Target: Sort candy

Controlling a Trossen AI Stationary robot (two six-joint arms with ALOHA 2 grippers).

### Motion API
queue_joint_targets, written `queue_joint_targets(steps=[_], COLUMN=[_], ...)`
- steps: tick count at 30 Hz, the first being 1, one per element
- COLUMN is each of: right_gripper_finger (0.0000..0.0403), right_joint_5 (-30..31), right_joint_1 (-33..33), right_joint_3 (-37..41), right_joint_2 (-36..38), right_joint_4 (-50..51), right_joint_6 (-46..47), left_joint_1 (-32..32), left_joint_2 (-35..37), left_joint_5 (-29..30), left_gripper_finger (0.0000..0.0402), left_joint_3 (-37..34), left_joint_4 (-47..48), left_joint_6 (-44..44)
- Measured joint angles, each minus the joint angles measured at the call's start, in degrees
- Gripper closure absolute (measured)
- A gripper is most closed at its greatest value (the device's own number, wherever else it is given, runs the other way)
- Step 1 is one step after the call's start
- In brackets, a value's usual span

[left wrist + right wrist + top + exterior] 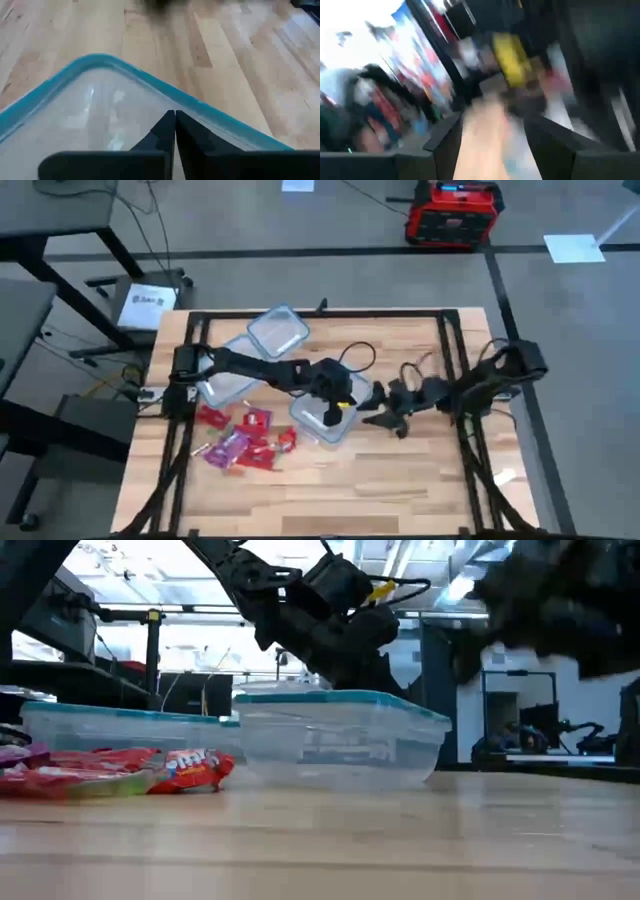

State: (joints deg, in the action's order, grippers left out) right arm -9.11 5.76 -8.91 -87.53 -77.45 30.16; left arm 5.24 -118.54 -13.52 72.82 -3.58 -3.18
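Wide wooden table [400,490] first, pale planks running lengthwise, filling the centre of the high view. On it, three clear rectangular tubs with bluish rims: one at upper centre [278,330], one to its lower left [222,385], and the nearest tub [328,420] dead centre, smooth, see-through plastic with rounded corners. Left gripper [175,131] hangs right over that centre tub, fingers pressed flat together with nothing between them. Right gripper [385,418] sits just right of the same tub; its wrist view is a smear, but its fingers stand part open and hold nothing. And the candy [240,442]: a loose heap of small crinkly foil packets, shiny red, pink and magenta, lower left of centre, on bare wood, outside every tub. Low view shows the red wrappers [190,768] lying flat beside the tub wall. My read: the next pick wants one piece at the heap's edge, approached from above, fingers spread before descending so neighbours don't scatter.
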Motion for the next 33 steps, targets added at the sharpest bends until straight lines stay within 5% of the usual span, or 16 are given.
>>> queue_joint_targets(steps=[8, 17, 22, 28, 33], right_gripper_finger=[0.0204, 0.0206, 0.0207, 0.0207, 0.0207], right_joint_5=[2.09, 5.91, 7.37, 7.66, 7.74], right_joint_1=[-0.10, -1.46, -1.84, -1.76, -2.20], right_joint_3=[1.81, 1.94, 0.88, -0.80, -1.92], right_joint_2=[0.36, 0.18, 0.18, 0.18, 0.16], right_joint_4=[14.87, 17.41, 17.62, 20.06, 22.64], right_joint_6=[-0.22, -3.17, -3.69, -5.17, -5.96], left_joint_1=[-0.18, -0.39, -2.28, -7.45, -8.75], left_joint_2=[1.35, 8.10, 11.19, 10.86, 7.53], left_joint_5=[-8.50, -8.16, -8.01, 3.73, 9.07], left_gripper_finger=[0.0402, 0.0402, 0.0402, 0.0402, 0.0402], left_joint_3=[-0.31, 1.69, 1.77, 1.99, 2.20], left_joint_4=[-1.63, 2.37, 12.41, 24.07, 20.31], left_joint_6=[1.60, 11.73, 17.43, 15.04, 10.51])
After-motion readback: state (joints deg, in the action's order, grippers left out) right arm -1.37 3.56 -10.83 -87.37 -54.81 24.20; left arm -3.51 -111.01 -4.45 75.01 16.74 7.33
